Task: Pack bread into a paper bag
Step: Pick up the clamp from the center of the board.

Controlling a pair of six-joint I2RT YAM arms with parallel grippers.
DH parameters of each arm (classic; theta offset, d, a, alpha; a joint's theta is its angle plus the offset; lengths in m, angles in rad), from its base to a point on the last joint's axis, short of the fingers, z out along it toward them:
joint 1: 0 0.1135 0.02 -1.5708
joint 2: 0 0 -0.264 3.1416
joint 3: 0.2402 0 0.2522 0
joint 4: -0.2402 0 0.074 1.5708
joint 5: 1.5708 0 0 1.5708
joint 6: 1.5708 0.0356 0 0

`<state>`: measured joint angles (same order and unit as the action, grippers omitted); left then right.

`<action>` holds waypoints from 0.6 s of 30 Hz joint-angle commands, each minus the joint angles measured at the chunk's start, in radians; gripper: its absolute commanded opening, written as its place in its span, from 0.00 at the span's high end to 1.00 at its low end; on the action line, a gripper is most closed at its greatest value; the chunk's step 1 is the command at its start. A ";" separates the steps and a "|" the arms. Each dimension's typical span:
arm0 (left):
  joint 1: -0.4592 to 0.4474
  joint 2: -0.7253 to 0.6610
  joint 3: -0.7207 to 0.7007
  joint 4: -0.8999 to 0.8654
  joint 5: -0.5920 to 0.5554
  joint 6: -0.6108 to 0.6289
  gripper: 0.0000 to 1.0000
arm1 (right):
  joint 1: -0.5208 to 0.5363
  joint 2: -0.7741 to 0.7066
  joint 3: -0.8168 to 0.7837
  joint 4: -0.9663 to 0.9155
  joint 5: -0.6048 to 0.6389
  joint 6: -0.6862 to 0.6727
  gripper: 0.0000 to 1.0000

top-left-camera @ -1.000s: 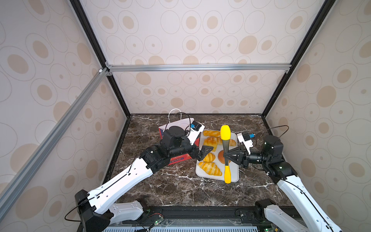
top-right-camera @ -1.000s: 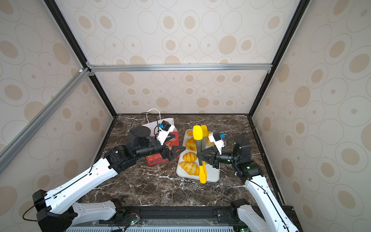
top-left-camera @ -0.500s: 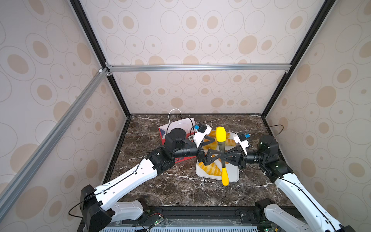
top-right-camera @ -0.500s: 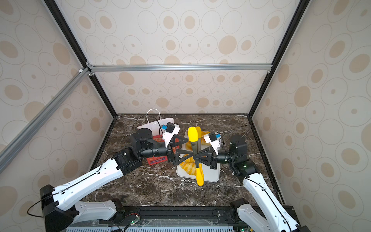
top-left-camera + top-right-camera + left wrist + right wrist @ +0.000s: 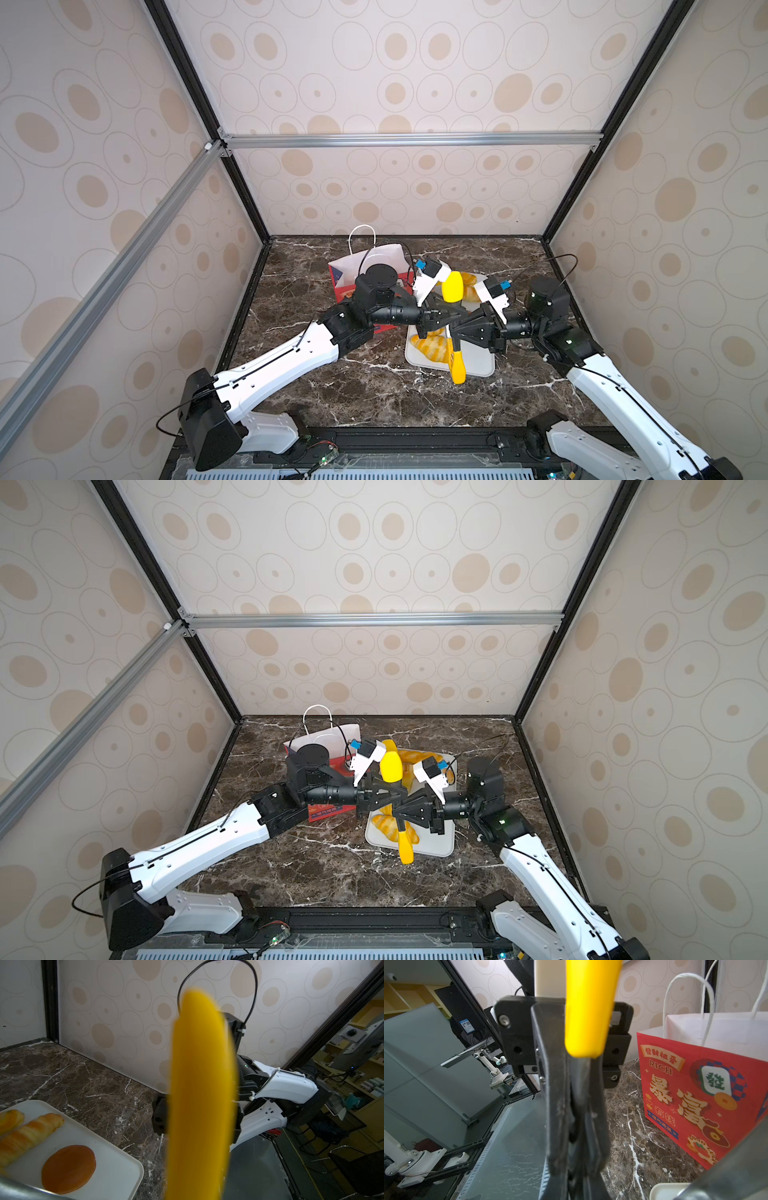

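Both grippers meet above the white tray (image 5: 478,362), on a pair of yellow-ended metal tongs (image 5: 452,286). My left gripper (image 5: 439,320) comes in from the left and is shut on the tongs' middle. From the opposite side, my right gripper (image 5: 458,332) is shut on them too. On the tray lie pieces of bread: a croissant (image 5: 430,350), twisted sticks (image 5: 27,1134) and a round brown bun (image 5: 68,1168). The red paper bag (image 5: 374,262) stands upright behind my left arm, its printed front (image 5: 695,1095) facing the right wrist camera. The tongs' yellow end (image 5: 203,1095) blocks the middle of the left wrist view.
The dark marble table (image 5: 332,382) is boxed in by patterned walls on three sides. The bag's white cord handles (image 5: 687,1001) stick up above its mouth. Cables loop over both wrists. The tongs' lower yellow end (image 5: 458,370) hangs past the tray's front edge.
My left arm swung right to the tongs, and its open jaws have shut on them. The right gripper carried the tongs slightly left and kept hold.
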<state>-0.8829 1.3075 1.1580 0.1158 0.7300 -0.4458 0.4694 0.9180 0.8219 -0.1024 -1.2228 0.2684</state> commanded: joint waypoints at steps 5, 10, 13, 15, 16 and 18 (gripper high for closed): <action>-0.006 -0.031 0.010 0.067 0.007 0.048 1.00 | 0.011 0.003 0.036 -0.036 0.057 0.014 1.00; 0.019 -0.147 0.011 -0.101 -0.004 0.198 1.00 | 0.011 -0.119 0.009 -0.091 0.229 -0.026 0.05; 0.091 -0.271 -0.043 -0.086 0.032 0.199 1.00 | 0.009 -0.227 -0.042 -0.054 0.328 -0.006 0.00; 0.109 -0.349 -0.081 -0.062 0.054 0.207 1.00 | 0.009 -0.262 -0.075 -0.009 0.361 0.028 0.00; 0.108 -0.381 -0.096 -0.051 0.073 0.218 1.00 | 0.009 -0.267 -0.093 0.028 0.355 0.059 0.00; 0.109 -0.434 -0.129 -0.011 0.105 0.226 1.00 | 0.009 -0.244 -0.131 0.142 0.293 0.151 0.00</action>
<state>-0.7723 0.9321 1.0489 0.0261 0.7624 -0.2779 0.4767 0.6430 0.7475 -0.0814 -0.9440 0.3096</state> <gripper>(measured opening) 0.091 0.999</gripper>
